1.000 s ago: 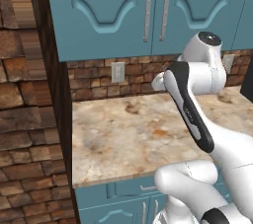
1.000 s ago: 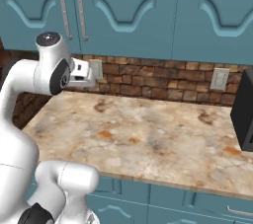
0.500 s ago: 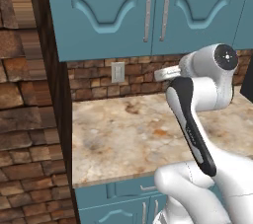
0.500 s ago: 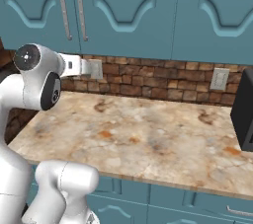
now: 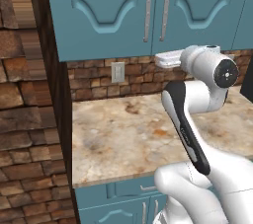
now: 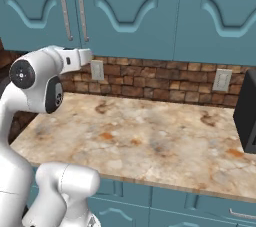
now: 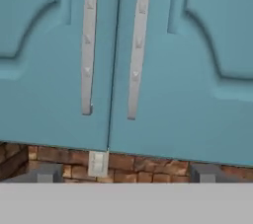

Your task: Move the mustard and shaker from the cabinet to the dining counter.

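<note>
At the bottom of the hand view we see our gripper (image 7: 126, 172) spread wide, holding nothing. Beyond it, filling the upper frame, stands the cabinet (image 7: 188, 94), doors shut, its two silver bar handles (image 7: 137, 45) running vertically.
</note>
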You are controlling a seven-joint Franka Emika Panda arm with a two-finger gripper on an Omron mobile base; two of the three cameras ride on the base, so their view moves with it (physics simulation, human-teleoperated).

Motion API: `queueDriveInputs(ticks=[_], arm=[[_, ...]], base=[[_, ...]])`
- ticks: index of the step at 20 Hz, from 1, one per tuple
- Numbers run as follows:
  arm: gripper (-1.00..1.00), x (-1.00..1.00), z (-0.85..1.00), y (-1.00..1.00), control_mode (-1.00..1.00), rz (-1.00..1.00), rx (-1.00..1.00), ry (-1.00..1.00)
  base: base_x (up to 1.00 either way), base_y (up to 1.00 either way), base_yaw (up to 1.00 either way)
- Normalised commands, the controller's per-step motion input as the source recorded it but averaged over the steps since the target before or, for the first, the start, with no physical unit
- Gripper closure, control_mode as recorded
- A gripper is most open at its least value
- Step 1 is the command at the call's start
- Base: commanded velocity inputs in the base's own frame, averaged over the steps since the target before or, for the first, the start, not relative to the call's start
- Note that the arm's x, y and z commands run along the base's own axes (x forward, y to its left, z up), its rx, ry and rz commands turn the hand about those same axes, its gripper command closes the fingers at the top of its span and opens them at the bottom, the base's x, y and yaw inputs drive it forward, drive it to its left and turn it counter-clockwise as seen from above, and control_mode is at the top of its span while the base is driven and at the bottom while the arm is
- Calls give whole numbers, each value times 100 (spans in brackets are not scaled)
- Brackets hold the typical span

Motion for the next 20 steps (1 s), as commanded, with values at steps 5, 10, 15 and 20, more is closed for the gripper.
queueDriveInputs(ticks=[5,10,15,20], arm=[[-100,39,39,-6,-100,0,6,-26],[-100,36,36,0,-100,0,2,-21],[-100,41,29,0,-100,0,0,-9],[-100,48,17,0,-100,0,0,-4]], base=[[0,0,0],[0,0,0],[0,0,0],[0,0,0]])
